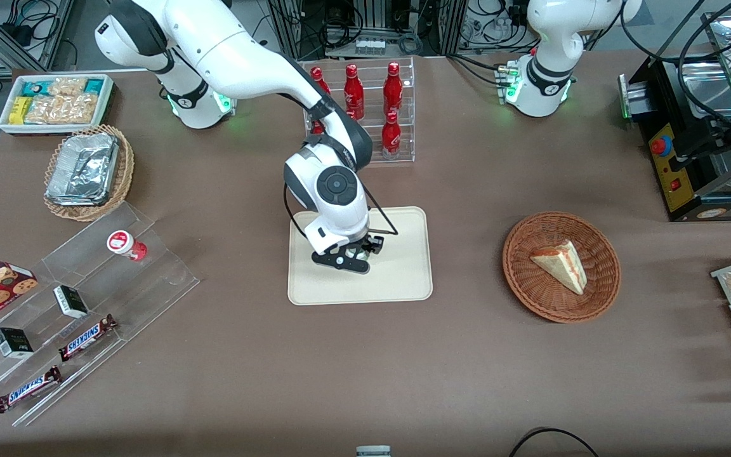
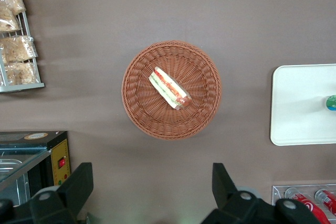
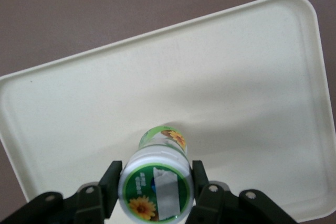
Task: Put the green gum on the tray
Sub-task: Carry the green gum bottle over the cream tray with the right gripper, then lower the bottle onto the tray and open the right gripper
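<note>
Fingers [image 3: 110,182] of your gripper [image 3: 156,188] pinch the green gum [image 3: 156,179] just below its white lid, holding the bottle upright over the middle of the cream tray [image 1: 403,279], its base above the tray's surface.

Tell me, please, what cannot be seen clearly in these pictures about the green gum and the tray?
- Front view: the green gum is almost fully covered by the claw and the wrist.
- Right wrist view: whether the bottle's base touches the tray is hidden by its own body.
- Left wrist view: the picture's edge cuts the bottle.
</note>
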